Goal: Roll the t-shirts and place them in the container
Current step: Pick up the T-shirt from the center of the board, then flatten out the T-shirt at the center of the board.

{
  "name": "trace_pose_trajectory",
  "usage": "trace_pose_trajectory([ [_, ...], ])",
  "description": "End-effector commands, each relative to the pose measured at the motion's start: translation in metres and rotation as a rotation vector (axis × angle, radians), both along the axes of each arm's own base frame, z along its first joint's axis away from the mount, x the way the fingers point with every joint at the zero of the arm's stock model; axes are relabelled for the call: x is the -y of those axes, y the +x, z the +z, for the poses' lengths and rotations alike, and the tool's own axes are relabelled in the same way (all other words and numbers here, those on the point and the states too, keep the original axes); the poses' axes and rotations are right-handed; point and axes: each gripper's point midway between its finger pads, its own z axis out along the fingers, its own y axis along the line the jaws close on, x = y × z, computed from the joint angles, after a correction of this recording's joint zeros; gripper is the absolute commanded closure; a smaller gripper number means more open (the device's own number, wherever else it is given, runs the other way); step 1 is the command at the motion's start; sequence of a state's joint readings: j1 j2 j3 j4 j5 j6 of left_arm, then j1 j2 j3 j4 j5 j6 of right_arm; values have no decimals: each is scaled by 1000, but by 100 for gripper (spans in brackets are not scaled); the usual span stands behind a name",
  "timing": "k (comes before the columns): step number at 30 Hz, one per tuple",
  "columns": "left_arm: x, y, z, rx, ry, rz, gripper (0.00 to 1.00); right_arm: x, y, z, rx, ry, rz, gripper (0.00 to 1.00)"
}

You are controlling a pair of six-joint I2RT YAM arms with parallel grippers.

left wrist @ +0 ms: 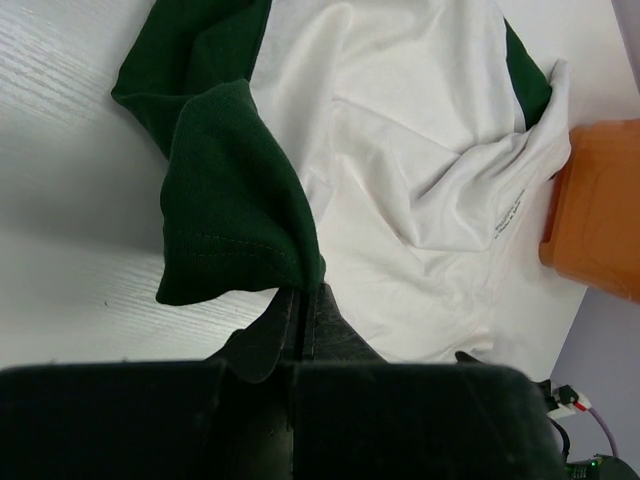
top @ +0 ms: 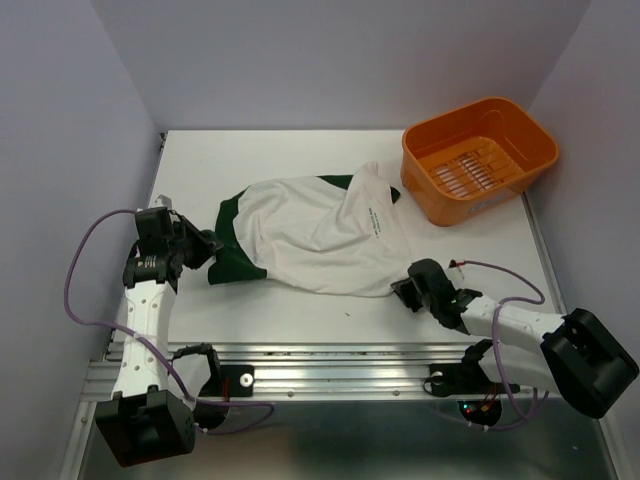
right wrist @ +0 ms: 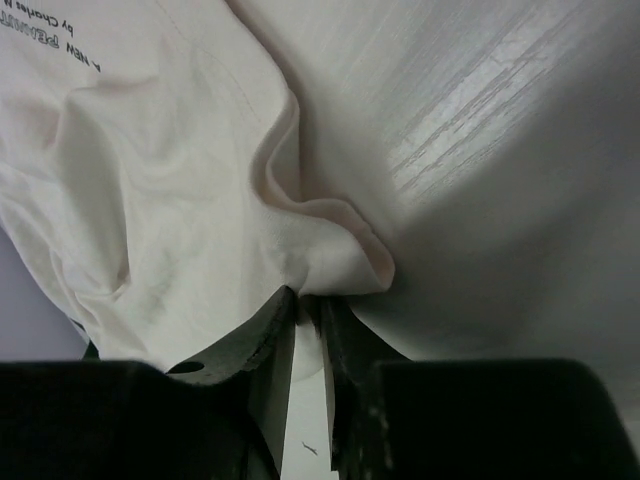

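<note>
A white t-shirt (top: 320, 235) with dark green sleeves lies crumpled mid-table, small dark lettering (top: 375, 222) on its right side. My left gripper (top: 212, 245) is at the shirt's left end. In the left wrist view the left gripper (left wrist: 305, 292) is shut on the folded green sleeve (left wrist: 230, 200). My right gripper (top: 400, 290) sits at the shirt's near right corner. The right wrist view has the right gripper (right wrist: 308, 300) pinched on a bunched fold of the white hem (right wrist: 340, 255), with the jaws nearly together.
An orange plastic basket (top: 425, 185) stands at the back right, touching the shirt's far right end, and also appears in the left wrist view as an orange wall (left wrist: 600, 210). White walls close in the table on three sides. A metal rail (top: 330, 365) runs along the near edge.
</note>
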State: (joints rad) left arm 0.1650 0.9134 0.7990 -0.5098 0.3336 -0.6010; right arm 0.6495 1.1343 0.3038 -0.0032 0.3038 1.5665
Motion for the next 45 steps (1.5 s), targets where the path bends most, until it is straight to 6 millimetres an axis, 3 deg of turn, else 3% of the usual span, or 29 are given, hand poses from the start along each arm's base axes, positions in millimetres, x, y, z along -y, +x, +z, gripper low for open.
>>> trace_pose_trajectory([
  [1, 1, 12, 22, 80, 14, -20, 100, 13, 2, -8, 4, -78, -31, 84],
  [3, 1, 12, 22, 79, 13, -19, 100, 12, 6, -5, 14, -91, -25, 91],
  [4, 0, 12, 22, 80, 14, -18, 100, 9, 10, 0, 27, -99, -14, 99],
  [6, -1, 12, 23, 78, 22, -15, 100, 6, 17, 10, 59, -116, 7, 99],
  [11, -3, 21, 40, 107, 22, -9, 100, 0, 43, 64, 208, -173, 49, 99],
  [12, -4, 27, 56, 139, 30, -9, 100, -6, 55, 95, 272, -164, 47, 99],
  [13, -5, 30, 65, 155, 35, -5, 100, -1, 59, 106, 292, -228, 62, 99],
  [14, -9, 39, 87, 202, 52, 8, 100, -7, 71, 143, 361, -220, 58, 99],
  [17, -16, 53, 124, 277, 74, 33, 100, -5, 82, 191, 450, -315, 92, 99],
  [18, -17, 58, 157, 349, 85, 41, 100, -6, 86, 208, 481, -335, 103, 99],
  [19, -17, 61, 174, 384, 86, 43, 100, -3, 95, 247, 547, -369, 97, 99],
  [20, -17, 65, 187, 408, 85, 39, 100, -1, 95, 260, 558, -400, 113, 99],
  [21, -17, 66, 220, 481, 94, 37, 100, -1, 96, 277, 587, -417, 120, 99],
  [22, -18, 70, 234, 513, 101, 39, 100, 2, 97, 309, 636, -449, 128, 99],
  [23, -19, 70, 250, 549, 110, 43, 100, 3, 96, 324, 665, -462, 133, 99],
  [24, -20, 67, 281, 619, 126, 49, 100, 4, 95, 338, 691, -475, 142, 99],
  [26, -24, 68, 305, 671, 145, 71, 100, 9, 89, 375, 748, -510, 157, 99],
  [27, -24, 62, 332, 733, 157, 77, 100, 10, 87, 386, 769, -518, 169, 99],
  [28, -24, 63, 341, 753, 161, 81, 100, 11, 82, 394, 785, -545, 196, 99],
  [29, -26, 61, 351, 776, 166, 91, 100, 14, 77, 417, 827, -541, 192, 99],
  [30, -25, 55, 374, 834, 175, 95, 100, 15, 74, 427, 850, -557, 210, 99],
  [32, -27, 55, 390, 867, 181, 108, 100, 17, 65, 447, 893, -569, 233, 99],
  [33, -27, 47, 410, 913, 189, 115, 100, 21, 58, 470, 942, -557, 228, 99],
  [36, -31, 34, 445, 992, 208, 146, 100, 23, 46, 495, 986, -585, 273, 99],
  [37, -32, 29, 453, 1012, 212, 152, 100, 25, 38, 516, 1031, -582, 281, 99],
  [38, -32, 18, 470, 1056, 220, 166, 100, 26, 33, 522, 1040, -586, 299, 99],
  [42, -36, -8, 503, 1147, 253, 209, 100, 32, 9, 560, 1132, -570, 330, 99],
  [44, -35, -40, 534, 1241, 275, 239, 100, 34, -7, 579, 1184, -553, 352, 99],
  [45, -36, -41, 535, 1242, 280, 248, 100, 35, -14, 585, 1204, -544, 361, 99],
])
